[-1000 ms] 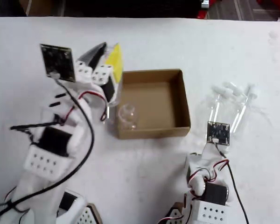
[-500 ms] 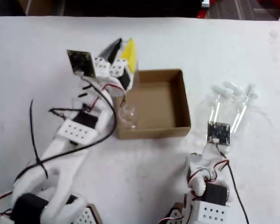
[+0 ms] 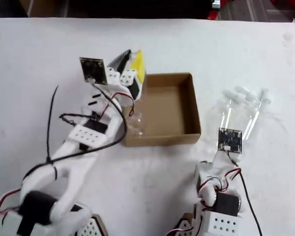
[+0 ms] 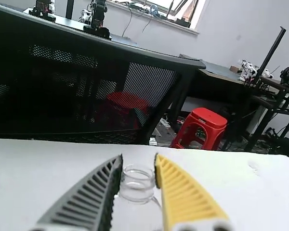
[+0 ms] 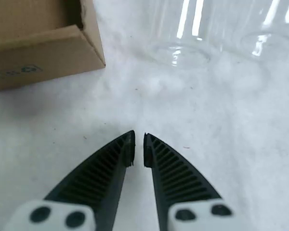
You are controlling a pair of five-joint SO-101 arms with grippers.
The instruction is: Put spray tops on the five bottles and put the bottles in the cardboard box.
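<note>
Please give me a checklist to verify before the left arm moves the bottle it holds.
Left tool grips the bottle at its neck: ok.
This bottle's neck capped: not ok, it is open.
Bottle fully over the cardboard box: cannot tell, it is at the left wall.
Right tool apart from the box, holding nothing: ok.
Other bottles apart from the box: not ok, one is in it.

We look down over the table (image 3: pixel 152 169) from above in the high view, cardboard box (image 3: pixel 167 108) mid-frame. Our left wrist camera sits close behind the left gripper (image 4: pixel 137 161) and its bottle (image 4: pixel 136 185), facing level toward the room. Our right wrist camera points steeply down past the right gripper (image 5: pixel 137 142), close; it shares the box corner and clear bottles (image 5: pixel 178 33) with the high view.
</note>
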